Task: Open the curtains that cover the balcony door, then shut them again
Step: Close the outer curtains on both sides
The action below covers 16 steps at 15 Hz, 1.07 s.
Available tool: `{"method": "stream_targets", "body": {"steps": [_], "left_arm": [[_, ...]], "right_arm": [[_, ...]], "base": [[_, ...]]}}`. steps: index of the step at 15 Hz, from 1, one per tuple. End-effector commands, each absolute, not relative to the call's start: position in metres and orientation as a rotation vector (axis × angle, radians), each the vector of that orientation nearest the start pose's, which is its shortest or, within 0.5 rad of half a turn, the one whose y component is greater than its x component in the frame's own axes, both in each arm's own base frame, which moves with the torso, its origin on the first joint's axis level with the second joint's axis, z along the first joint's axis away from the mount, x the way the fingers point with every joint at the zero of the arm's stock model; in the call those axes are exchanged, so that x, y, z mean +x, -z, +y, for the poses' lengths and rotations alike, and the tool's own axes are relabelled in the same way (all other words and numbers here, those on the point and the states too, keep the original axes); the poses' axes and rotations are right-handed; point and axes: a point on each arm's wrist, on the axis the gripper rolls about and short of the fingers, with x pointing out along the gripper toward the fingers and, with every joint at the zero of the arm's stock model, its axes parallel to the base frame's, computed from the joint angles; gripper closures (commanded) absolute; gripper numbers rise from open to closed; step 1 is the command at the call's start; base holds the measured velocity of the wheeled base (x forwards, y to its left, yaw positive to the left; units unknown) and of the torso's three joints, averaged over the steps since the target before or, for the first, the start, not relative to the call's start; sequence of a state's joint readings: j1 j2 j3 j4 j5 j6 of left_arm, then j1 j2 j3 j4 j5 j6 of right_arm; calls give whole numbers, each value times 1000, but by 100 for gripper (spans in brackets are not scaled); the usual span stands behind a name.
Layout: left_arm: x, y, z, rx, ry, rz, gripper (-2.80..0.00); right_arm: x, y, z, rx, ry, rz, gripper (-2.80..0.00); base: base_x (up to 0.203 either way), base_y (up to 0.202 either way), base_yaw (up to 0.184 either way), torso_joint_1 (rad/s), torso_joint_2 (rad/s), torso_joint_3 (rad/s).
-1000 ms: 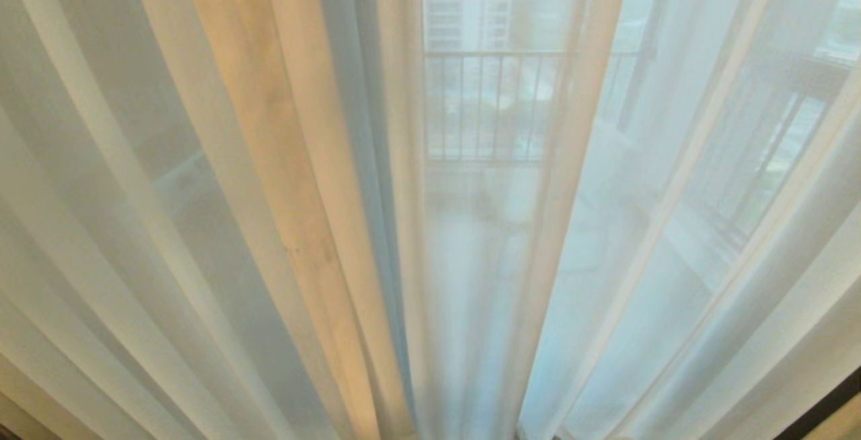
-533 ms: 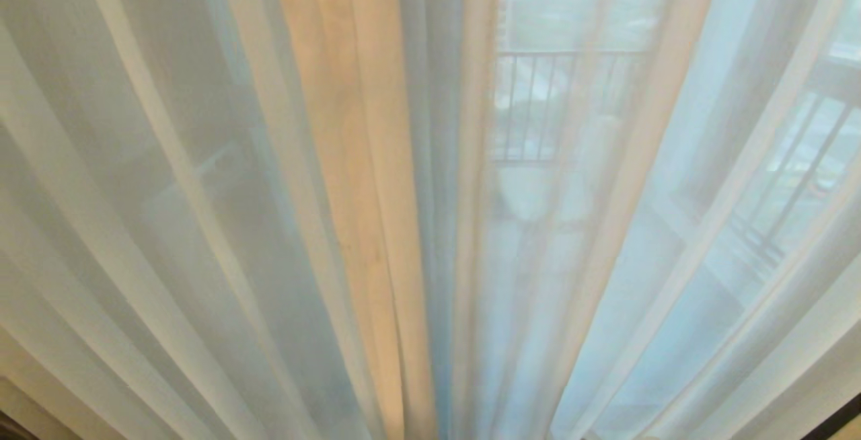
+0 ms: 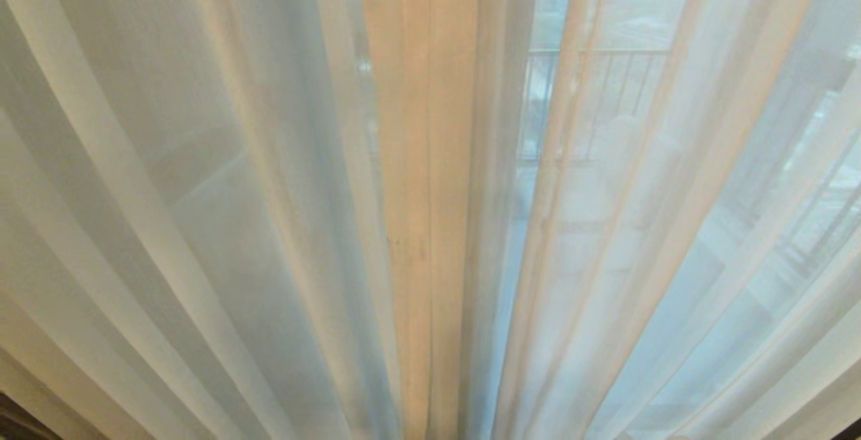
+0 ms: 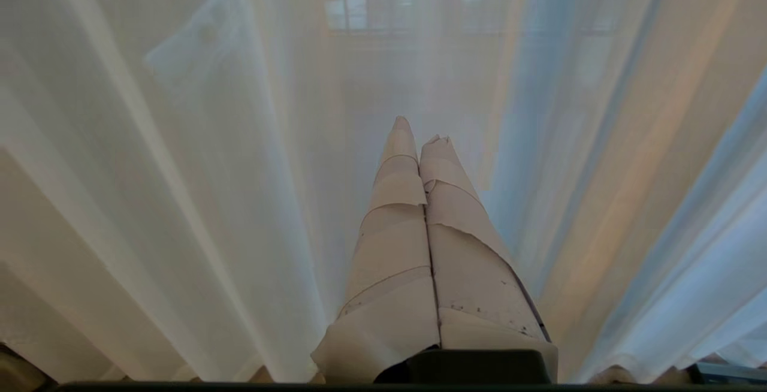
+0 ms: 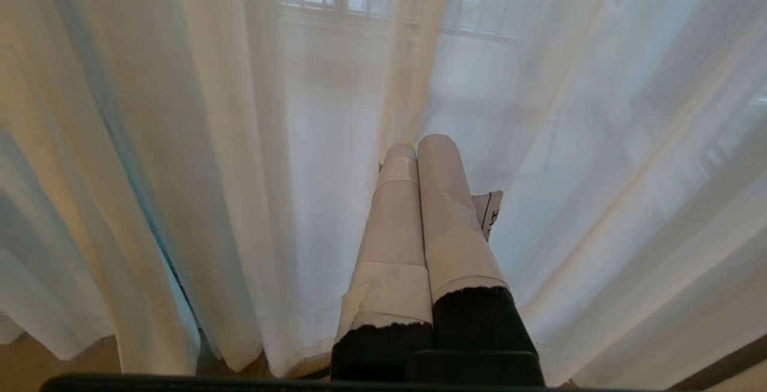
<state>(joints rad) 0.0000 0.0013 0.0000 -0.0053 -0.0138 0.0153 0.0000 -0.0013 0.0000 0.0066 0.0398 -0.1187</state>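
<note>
With my left gripper (image 4: 419, 131) and right gripper (image 5: 422, 146) both pinched closed and empty just short of the curtains (image 3: 430, 191), I risk snagging the sheer

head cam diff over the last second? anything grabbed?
Only the camera moved: the whole head view slid right, carrying the sheers' bunched middle folds and the railing behind them with it. Nothing grabbed. Left gripper and right gripper are shut and empty, pointing at the sheers, which hang closed.
</note>
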Motion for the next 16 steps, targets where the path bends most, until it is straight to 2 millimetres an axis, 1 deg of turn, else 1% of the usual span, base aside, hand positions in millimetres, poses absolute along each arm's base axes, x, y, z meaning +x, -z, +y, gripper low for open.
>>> {"method": "stream_targets", "body": {"steps": [1,16], "left_arm": [[-23,-76,0,15,14,-6,0],[-23,-76,0,15,14,-6,0]], "right_arm": [[-23,-75,1,-120,-40,4,0],[-23,-75,1,-120,-40,4,0]], "base": [[0,190,4,2,0,4],[0,192,2,1,2,3]]}}
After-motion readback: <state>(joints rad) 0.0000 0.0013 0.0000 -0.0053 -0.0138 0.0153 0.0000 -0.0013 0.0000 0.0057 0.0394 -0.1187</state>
